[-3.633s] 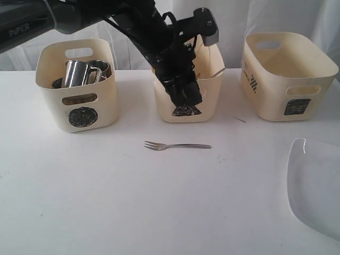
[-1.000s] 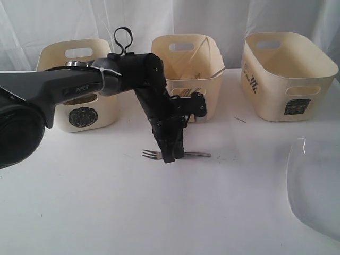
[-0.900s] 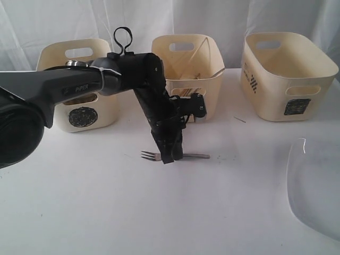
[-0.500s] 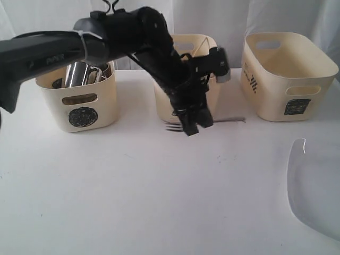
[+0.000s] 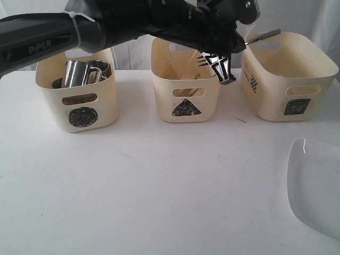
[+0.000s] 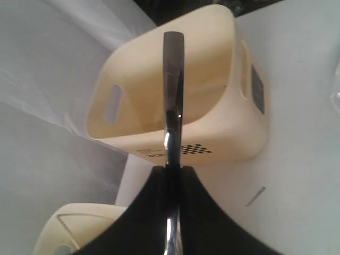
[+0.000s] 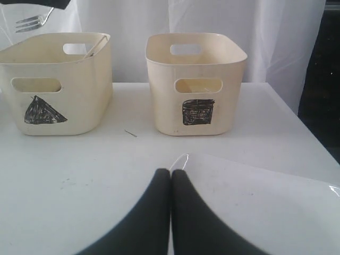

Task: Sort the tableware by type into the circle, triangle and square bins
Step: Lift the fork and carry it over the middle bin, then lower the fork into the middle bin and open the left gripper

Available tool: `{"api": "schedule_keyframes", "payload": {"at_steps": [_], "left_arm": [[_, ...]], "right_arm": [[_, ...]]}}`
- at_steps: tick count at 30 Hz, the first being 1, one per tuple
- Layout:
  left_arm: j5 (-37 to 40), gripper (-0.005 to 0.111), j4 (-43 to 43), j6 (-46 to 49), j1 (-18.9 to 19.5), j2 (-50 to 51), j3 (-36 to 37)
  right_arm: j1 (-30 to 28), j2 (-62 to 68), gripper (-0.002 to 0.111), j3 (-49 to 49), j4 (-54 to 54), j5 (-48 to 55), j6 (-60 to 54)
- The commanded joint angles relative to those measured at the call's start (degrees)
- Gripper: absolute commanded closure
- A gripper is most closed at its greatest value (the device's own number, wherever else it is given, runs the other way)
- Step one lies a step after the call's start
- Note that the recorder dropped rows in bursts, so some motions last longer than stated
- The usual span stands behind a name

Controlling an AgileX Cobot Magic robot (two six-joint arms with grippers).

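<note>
My left gripper (image 5: 225,73) hangs high above the right rim of the triangle bin (image 5: 186,87), shut on the steel fork (image 5: 263,35). The fork's handle (image 6: 172,95) sticks out past the jaws toward the square bin (image 5: 287,79), and its tines (image 7: 29,22) show above the triangle bin (image 7: 53,90). The circle bin (image 5: 79,114) holds steel mugs (image 5: 77,73). A clear plate (image 5: 316,186) lies at the table's right front. My right gripper (image 7: 171,172) is shut and empty, its tips well away from the plate's corner (image 7: 255,183).
A thin stick (image 7: 94,47) leans inside the triangle bin. A small dark sliver (image 5: 240,119) lies on the white table between the triangle and square bins. The left arm (image 5: 106,26) stretches across above the circle and triangle bins.
The left gripper closed on the fork on the table, lifted it and carried it up and to the right, above the triangle bin. The right gripper and plate stayed put.
</note>
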Motion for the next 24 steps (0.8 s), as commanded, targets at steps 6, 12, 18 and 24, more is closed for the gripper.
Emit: {"api": "schedule_keyframes", "payload": {"at_steps": [6,12,18,24], "left_arm": [[-6.8,0.107,1.7,0.1,-0.1,4.4,0.1],[-9.7,0.107,2.8,0.1,1.5,4.6,0.1],[-8.0,0.107,2.9,-0.2,3.9,4.6,0.1],[-4.6,0.107,2.9,-0.3,5.1,5.1,0.1]], "right_arm": [[0.1,-0.4,0.108,0.3,-0.3,-0.4,-0.1],[0.1,-0.4,0.108,0.3,-0.3,-0.4,-0.1],[0.1,-0.4,0.108,0.3,-0.3,-0.4,-0.1],[0.1,-0.4,0.108,0.3,-0.3,-0.4,-0.1]]}}
